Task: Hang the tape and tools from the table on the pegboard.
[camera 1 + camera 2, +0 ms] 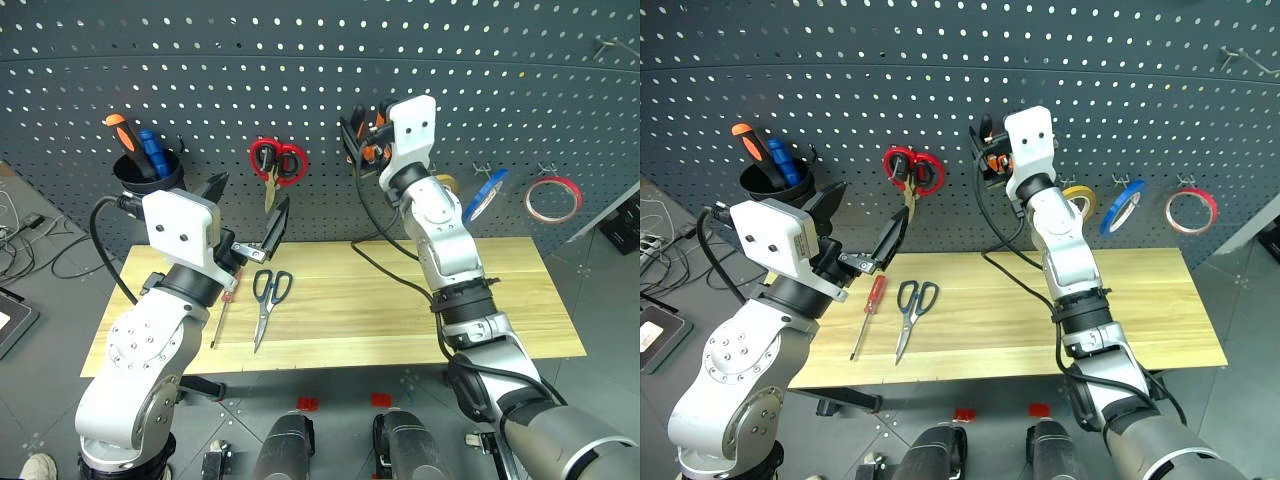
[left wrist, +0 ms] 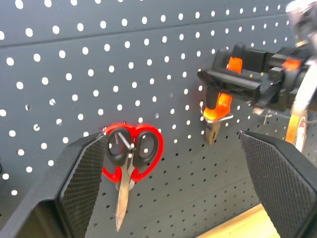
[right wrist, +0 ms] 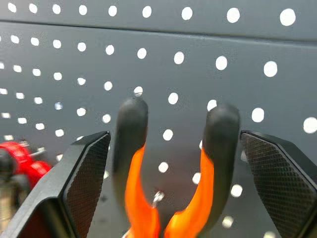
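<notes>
The pliers [image 3: 132,148] with orange handles hang from a hook on the dark pegboard [image 1: 320,80]. My right gripper [image 1: 362,140] is open around their handles, its pads standing clear of them on both sides. The red tape [image 1: 556,181] hangs on a hook at the far right of the board. On the table [image 1: 400,320] lie the dark-handled scissors [image 1: 265,312] and, just left of them, the red-handled screwdriver [image 1: 874,295]. Above those two my left gripper [image 1: 250,200] is held open and empty, facing the board.
Red scissors [image 1: 277,162] hang left of the pliers. A black cup [image 1: 140,178] at the board's left holds an orange and a blue screwdriver. Yellow tape [image 1: 1080,197] and blue tape [image 1: 485,195] hang between the pliers and the red tape. A black cable [image 1: 385,265] crosses the table.
</notes>
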Motion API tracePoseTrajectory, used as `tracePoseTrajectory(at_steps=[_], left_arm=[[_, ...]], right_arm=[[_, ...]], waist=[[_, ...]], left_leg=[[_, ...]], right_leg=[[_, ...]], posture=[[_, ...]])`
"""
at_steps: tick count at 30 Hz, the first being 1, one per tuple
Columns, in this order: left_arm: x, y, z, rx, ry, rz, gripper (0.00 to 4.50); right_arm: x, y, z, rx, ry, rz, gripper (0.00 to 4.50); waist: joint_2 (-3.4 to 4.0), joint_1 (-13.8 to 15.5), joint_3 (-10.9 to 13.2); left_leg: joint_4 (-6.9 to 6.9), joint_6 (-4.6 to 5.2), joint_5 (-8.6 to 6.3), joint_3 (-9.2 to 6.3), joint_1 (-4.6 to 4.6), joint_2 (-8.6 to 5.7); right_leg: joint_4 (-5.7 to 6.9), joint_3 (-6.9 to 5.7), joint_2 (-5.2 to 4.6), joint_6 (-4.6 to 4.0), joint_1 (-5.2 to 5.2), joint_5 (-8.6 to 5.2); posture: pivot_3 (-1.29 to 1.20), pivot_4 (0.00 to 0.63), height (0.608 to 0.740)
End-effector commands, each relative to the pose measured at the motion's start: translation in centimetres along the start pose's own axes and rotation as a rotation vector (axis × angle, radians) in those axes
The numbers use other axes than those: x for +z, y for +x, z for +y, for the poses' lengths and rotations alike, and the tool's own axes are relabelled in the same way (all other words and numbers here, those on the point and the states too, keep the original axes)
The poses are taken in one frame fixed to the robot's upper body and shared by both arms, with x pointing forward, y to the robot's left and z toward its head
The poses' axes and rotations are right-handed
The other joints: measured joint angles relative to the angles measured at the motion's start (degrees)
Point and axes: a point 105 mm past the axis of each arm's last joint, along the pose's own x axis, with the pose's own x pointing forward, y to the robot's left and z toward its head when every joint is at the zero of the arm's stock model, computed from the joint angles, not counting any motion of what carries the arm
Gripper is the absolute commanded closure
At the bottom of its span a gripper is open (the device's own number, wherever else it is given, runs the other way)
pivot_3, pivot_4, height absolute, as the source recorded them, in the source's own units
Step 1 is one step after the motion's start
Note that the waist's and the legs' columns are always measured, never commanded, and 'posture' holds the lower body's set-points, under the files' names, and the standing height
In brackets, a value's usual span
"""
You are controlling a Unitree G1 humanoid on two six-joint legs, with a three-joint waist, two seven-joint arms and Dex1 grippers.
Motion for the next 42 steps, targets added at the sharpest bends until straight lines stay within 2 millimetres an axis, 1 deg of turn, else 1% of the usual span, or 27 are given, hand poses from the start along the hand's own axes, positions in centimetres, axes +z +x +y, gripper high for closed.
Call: tracePoseTrajectory(at_steps=[1,6,9,11,14,18,19,22,23,24,26,30,33,35,38,42], left_arm=[[1.1,-0.5,-0.4,-0.015,0.026,-0.034,0.0],[1.1,-0.6,-0.5,-0.009,0.014,-0.028,0.0],[-0.3,-1.0,-0.2,0.023,0.033,0.034,0.0],[-2.0,-1.6,0.4,0.063,0.034,0.101,0.0],[-4.3,-2.3,0.5,0.09,0.035,0.192,0.0],[-7.0,-3.0,1.2,0.148,0.025,0.299,0.0],[-8.0,-3.3,1.5,0.17,0.008,0.342,0.0],[-9.9,-3.9,2.2,0.225,-0.024,0.426,0.0],[-10.2,-4.1,2.3,0.226,-0.022,0.443,0.0],[-10.7,-4.3,2.4,0.227,-0.033,0.473,0.0],[-11.8,-4.6,2.6,0.232,-0.037,0.53,0.0],[-13.8,-5.3,2.9,0.227,-0.064,0.635,0.0],[-15.2,-5.4,2.5,0.195,-0.066,0.71,0.0],[-15.8,-5.6,2.7,0.207,-0.065,0.744,0.0],[-16.4,-5.8,3.0,0.21,-0.072,0.777,0.0],[-17.5,-6.0,2.5,0.189,-0.143,0.807,0.0]], right_arm=[[3.0,-1.2,0.4,0.078,0.067,-0.069,0.02],[4.0,-3.4,1.4,0.197,0.111,-0.043,0.02],[3.6,-4.8,2.1,0.285,0.145,0.007,0.02],[2.6,-6.0,2.6,0.359,0.145,0.058,0.02],[0.7,-7.8,2.9,0.461,0.117,0.135,0.02],[-1.3,-10.0,3.2,0.575,0.07,0.194,0.02],[-1.9,-10.8,3.4,0.625,0.052,0.21,0.02],[-3.2,-13.1,4.3,0.765,0.009,0.23,0.02],[-3.5,-13.6,4.6,0.795,-0.008,0.229,0.02],[-3.8,-14.2,4.8,0.831,-0.022,0.228,0.02],[-4.4,-15.0,5.1,0.873,-0.028,0.23,0.02],[-5.1,-15.5,5.7,0.914,-0.016,0.235,0.02],[-5.2,-15.5,6.3,0.932,0.001,0.229,0.02],[-5.1,-15.5,6.7,0.939,0.016,0.222,0.02],[-4.9,-15.4,7.1,0.94,0.034,0.218,0.02],[-4.7,-15.2,7.8,0.934,0.054,0.217,0.02]], waist=[[0.0,0.0,0.0],[0.0,0.0,0.0],[0.03,-0.1,0.0],[0.06,-0.2,0.0],[0.13,-0.1,0.1],[0.32,-0.1,0.4],[0.36,-0.2,0.5],[0.42,-0.2,1.7],[0.41,-0.3,2.3],[0.41,-0.3,2.9],[0.45,-0.4,3.9],[0.48,-0.5,6.3],[0.54,-0.5,8.0],[0.53,-0.7,9.4],[0.55,-0.8,10.7],[0.6,-0.9,12.2]], left_leg=[[0.0,0.0,0.0,-0.01,0.0,0.0],[0.0,0.03,-0.02,-0.05,0.0,0.0],[0.0,0.05,-0.03,-0.06,0.02,0.0],[-0.01,0.12,-0.07,-0.04,0.08,0.0],[-0.02,0.39,-0.22,-0.05,0.18,-0.01],[0.03,0.52,-0.29,-0.02,0.22,-0.07],[0.03,0.52,-0.29,-0.02,0.22,-0.07],[0.02,0.61,-0.34,-0.01,0.52,-0.06],[0.01,0.65,-0.37,-0.01,0.82,-0.06],[0.02,0.68,-0.39,-0.02,0.92,-0.05],[0.03,0.68,-0.39,-0.05,0.95,-0.04],[0.06,0.67,-0.38,-0.16,0.94,0.01],[0.06,0.66,-0.37,-0.26,0.91,0.01],[0.06,0.66,-0.37,-0.26,0.92,0.01],[0.07,0.64,-0.36,-0.31,0.89,0.02],[0.06,0.61,-0.35,-0.3,0.86,0.04]], right_leg=[[-0.01,0.0,0.0,0.0,0.0,0.0],[-0.01,-0.01,0.0,0.0,0.04,0.0],[-0.03,0.0,-0.01,0.0,0.07,0.0],[-0.05,0.02,-0.01,-0.02,0.09,-0.01],[-0.11,0.03,-0.08,-0.06,0.18,-0.04],[-0.15,0.02,-0.24,-0.07,0.23,-0.04],[-0.14,0.02,-0.24,-0.07,0.23,-0.04],[-0.19,0.01,-0.26,-0.13,0.54,-0.08],[-0.23,0.01,-0.27,-0.18,0.83,-0.11],[-0.23,-0.02,-0.33,-0.24,0.95,-0.16],[-0.18,-0.02,-0.33,-0.25,0.96,-0.16],[-0.08,0.01,-0.36,-0.3,0.94,-0.19],[-0.05,-0.05,-0.38,-0.33,0.92,-0.2],[-0.02,-0.04,-0.39,-0.33,0.92,-0.2],[0.0,-0.07,-0.41,-0.33,0.89,-0.2],[0.02,-0.09,-0.42,-0.33,0.82,-0.2]], posture=[[-0.02,0.191,0.74],[-0.03,0.202,0.74],[-0.03,0.214,0.74],[-0.04,0.224,0.74],[-0.04,0.237,0.74],[-0.06,0.274,0.74],[-0.06,0.282,0.74],[-0.07,0.326,0.74],[-0.07,0.339,0.74],[-0.07,0.353,0.74],[-0.07,0.375,0.74],[-0.07,0.433,0.74],[-0.07,0.46,0.74],[-0.09,0.476,0.74],[-0.09,0.501,0.74],[-0.1,0.52,0.74]])
